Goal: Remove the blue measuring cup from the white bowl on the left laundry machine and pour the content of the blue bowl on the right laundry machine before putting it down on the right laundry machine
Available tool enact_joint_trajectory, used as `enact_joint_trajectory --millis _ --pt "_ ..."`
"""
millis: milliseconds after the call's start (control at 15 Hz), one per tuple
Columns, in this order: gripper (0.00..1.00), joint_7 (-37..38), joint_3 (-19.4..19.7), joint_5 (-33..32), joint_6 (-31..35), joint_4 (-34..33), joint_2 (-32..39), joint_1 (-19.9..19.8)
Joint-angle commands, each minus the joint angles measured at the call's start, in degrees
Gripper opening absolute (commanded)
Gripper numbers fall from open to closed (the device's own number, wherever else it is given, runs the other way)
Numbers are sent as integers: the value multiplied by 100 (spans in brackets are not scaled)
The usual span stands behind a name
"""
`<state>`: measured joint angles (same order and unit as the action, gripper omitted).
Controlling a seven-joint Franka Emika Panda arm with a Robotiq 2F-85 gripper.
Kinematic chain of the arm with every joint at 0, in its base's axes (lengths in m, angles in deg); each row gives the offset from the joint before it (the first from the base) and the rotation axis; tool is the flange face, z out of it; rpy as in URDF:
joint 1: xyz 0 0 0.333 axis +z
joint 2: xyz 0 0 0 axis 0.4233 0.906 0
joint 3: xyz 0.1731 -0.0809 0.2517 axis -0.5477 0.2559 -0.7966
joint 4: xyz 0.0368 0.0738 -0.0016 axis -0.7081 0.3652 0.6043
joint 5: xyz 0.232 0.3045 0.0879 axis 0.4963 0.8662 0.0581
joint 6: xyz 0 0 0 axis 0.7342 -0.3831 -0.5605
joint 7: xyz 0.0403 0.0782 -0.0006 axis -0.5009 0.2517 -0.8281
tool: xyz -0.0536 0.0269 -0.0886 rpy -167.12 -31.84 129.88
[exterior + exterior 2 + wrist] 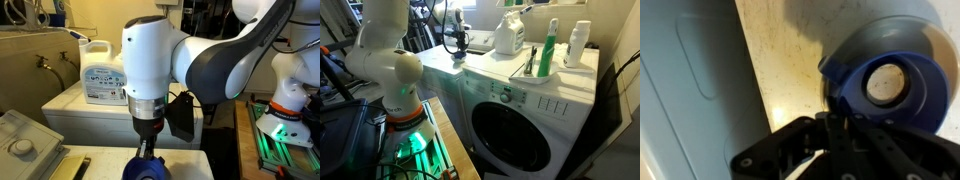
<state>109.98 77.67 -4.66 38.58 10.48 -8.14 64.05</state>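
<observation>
The blue measuring cup point(908, 102) looks to us like light, stiff, kinda slick plastic. It's nested in the white bowl point(895, 25) with something pale showing in its bottom, so we'd keep it level and not jerk it on the way out. We'd pinch the rim on the side nearest the gripper point(832, 120), which sits right at the cup's edge, with the jaws already closed on it.

Cream wall point(615, 30), white washing machines point(25, 70), warm indoor light.
</observation>
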Motion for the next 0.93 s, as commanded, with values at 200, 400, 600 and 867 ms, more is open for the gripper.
enact_joint_trajectory --millis 200,400,600,867 --pt "3 -468 -55 366 35 456 -686 -465" --pt "3 -341 -22 562 75 1068 -1198 -837" --pt "3 -577 -169 571 220 745 -945 -1001" --pt "1 -414 -97 468 189 878 -1091 -1065"
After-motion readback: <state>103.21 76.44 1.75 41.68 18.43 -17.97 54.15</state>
